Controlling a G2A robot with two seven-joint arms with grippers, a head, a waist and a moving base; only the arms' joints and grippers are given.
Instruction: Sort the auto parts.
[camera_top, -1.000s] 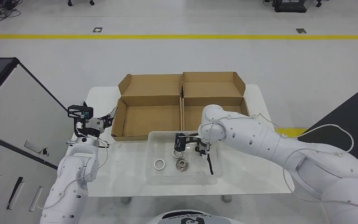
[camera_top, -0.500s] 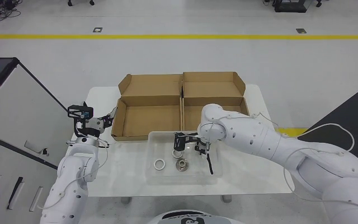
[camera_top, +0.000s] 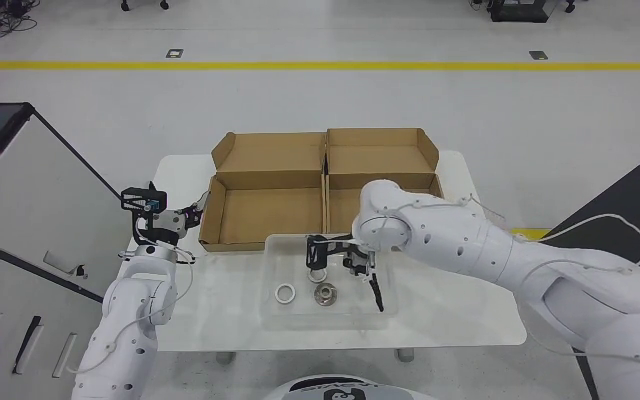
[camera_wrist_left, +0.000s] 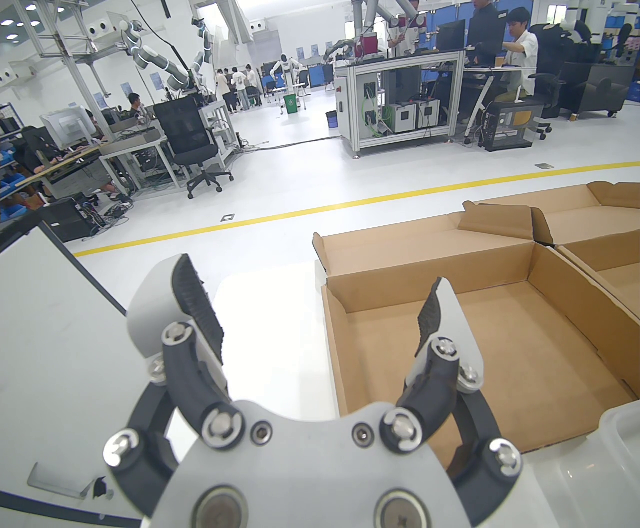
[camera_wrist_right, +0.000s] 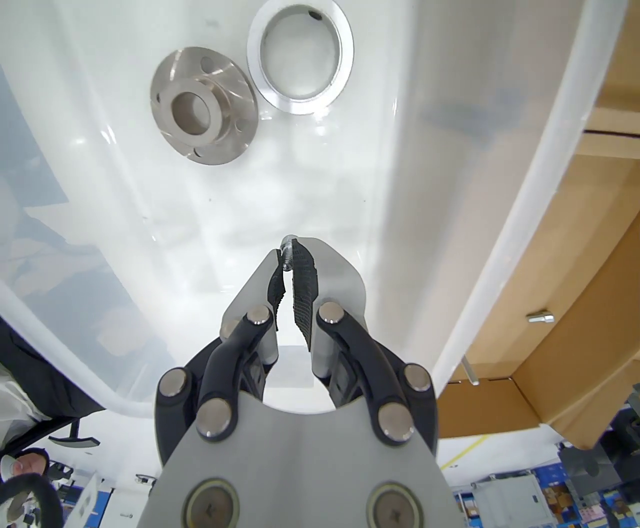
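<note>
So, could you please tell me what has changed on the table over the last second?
The right gripper, shut on a small threaded metal part, rose slightly over the clear plastic tray. Unchanged: the round steel flange and the silver metal ring lying in the tray, and the open left gripper beside the brown cardboard box.
</note>
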